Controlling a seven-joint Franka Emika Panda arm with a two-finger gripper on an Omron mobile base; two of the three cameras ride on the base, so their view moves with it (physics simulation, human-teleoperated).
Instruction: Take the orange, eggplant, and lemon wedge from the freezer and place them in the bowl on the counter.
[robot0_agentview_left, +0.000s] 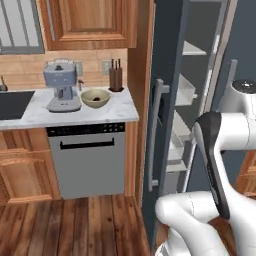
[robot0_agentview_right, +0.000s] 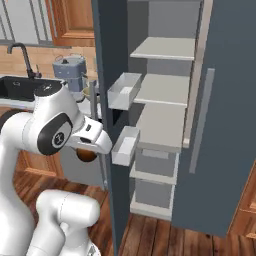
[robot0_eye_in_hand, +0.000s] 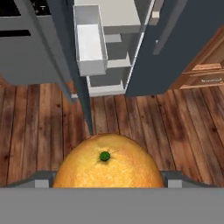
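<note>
Fingers (robot0_eye_in_hand: 108, 184) clasp the round, dimpled orange (robot0_eye_in_hand: 108, 166) wide, low beside the dark slate-blue freezer's (robot0_agentview_right: 107, 150) open door, above the floor. Swinging toward the glossy olive-tan bowl (robot0_agentview_left: 95, 97), near the marble bench's (robot0_agentview_left: 120, 112) right edge, could clip that door and knock the fruit loose.

Glossy white rounded arm (robot0_agentview_right: 30, 135) segments meet at dark grey joints, one bearing a round emblem.
</note>
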